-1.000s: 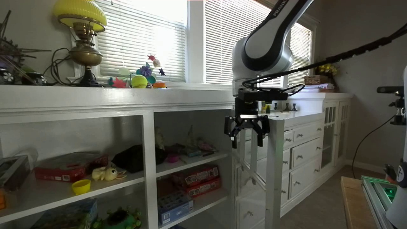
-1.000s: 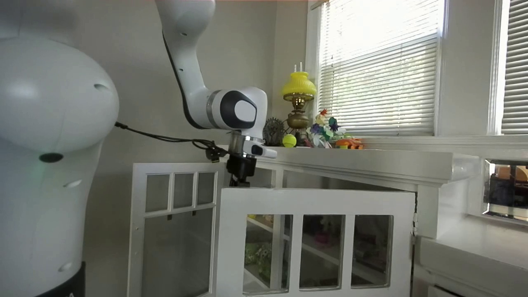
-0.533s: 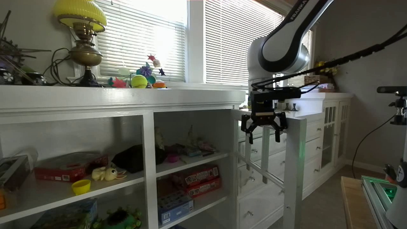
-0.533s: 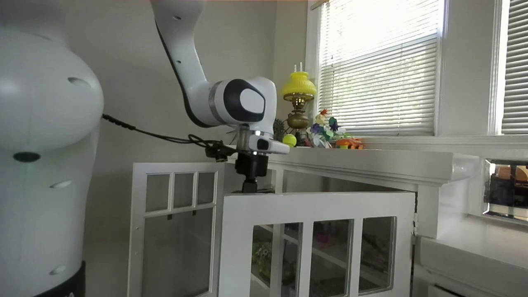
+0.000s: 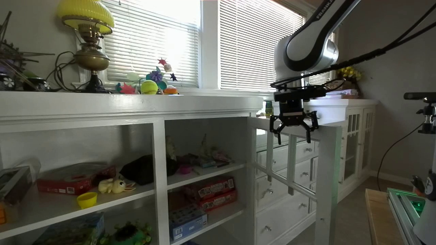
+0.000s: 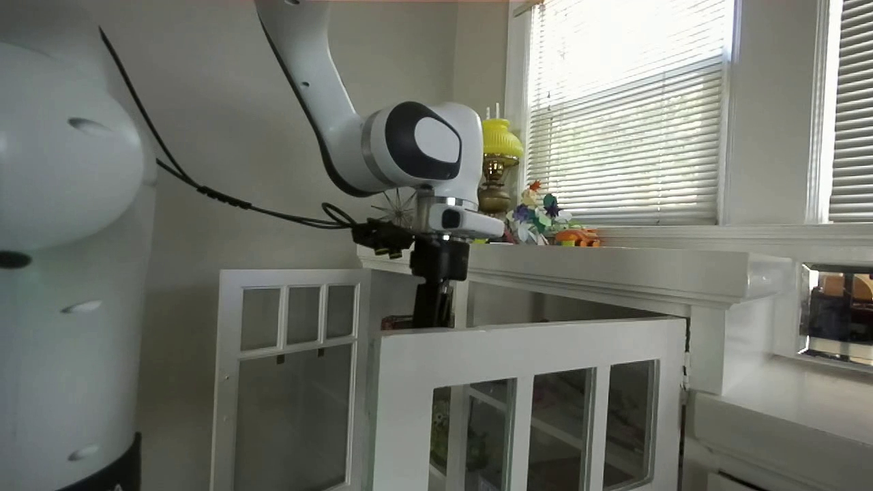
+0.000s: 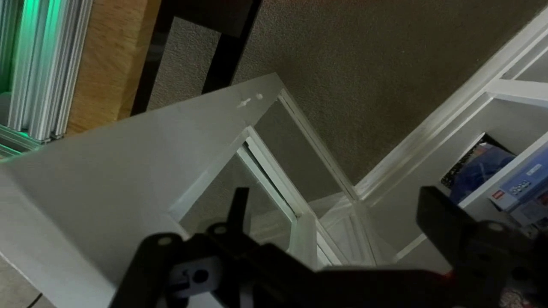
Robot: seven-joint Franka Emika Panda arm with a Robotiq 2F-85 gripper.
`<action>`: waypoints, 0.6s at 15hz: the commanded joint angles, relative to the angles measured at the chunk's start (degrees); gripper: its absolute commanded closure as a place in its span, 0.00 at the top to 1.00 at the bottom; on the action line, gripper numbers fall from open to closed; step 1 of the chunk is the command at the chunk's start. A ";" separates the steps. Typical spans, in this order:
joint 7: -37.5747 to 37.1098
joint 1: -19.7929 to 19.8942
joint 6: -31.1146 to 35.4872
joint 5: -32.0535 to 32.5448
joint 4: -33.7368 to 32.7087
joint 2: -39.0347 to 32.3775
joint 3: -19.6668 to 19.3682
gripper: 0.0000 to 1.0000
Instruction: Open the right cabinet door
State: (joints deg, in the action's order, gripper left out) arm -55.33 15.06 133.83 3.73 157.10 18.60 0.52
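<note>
The right cabinet door (image 5: 328,190) is a white frame with glass panes and stands swung out from the shelves. It also shows in an exterior view (image 6: 477,348) and fills the left of the wrist view (image 7: 141,145). My black gripper (image 5: 294,139) points down at the door's top rail, on its shelf-facing side. In an exterior view the gripper (image 6: 433,317) stands behind the rail, which hides its fingertips. In the wrist view the gripper's fingers (image 7: 336,192) are wide apart with nothing gripped between them. Whether a finger touches the door cannot be told.
Open shelves (image 5: 204,185) with boxes and toys stand beside the door. A ledge (image 5: 129,105) above holds a yellow lamp (image 5: 90,54). White drawers (image 5: 284,211) lie behind the door. Another glazed door (image 6: 228,382) stands open. A wooden table edge (image 7: 111,55) is near the door's free edge.
The door has swung further out from the shelves. My gripper has moved the same way, away from the shelves, and rises slightly in the latest frames. Its fingers stay apart.
</note>
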 commanded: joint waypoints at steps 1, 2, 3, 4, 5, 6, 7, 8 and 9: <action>-4.83 2.05 -4.24 3.58 0.11 3.12 -0.23 1.00; -5.81 2.69 -5.46 4.49 0.18 3.63 -0.28 1.00; -6.66 3.19 -6.45 5.23 0.15 4.07 -0.39 1.00; -7.43 3.85 -7.44 6.22 0.18 4.50 -0.59 1.00; -7.95 4.47 -8.51 7.20 0.14 4.75 -0.85 1.00; -8.32 5.10 -9.27 8.17 0.13 4.89 -1.27 1.00; -8.68 5.59 -9.64 8.81 0.13 4.89 -1.61 1.00; -8.84 6.10 -9.57 9.74 0.08 4.38 -1.96 1.00; -9.21 6.78 -10.15 10.83 0.00 4.46 -2.39 1.00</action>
State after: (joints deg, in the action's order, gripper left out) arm -62.32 20.25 125.86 10.56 157.11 21.71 -0.79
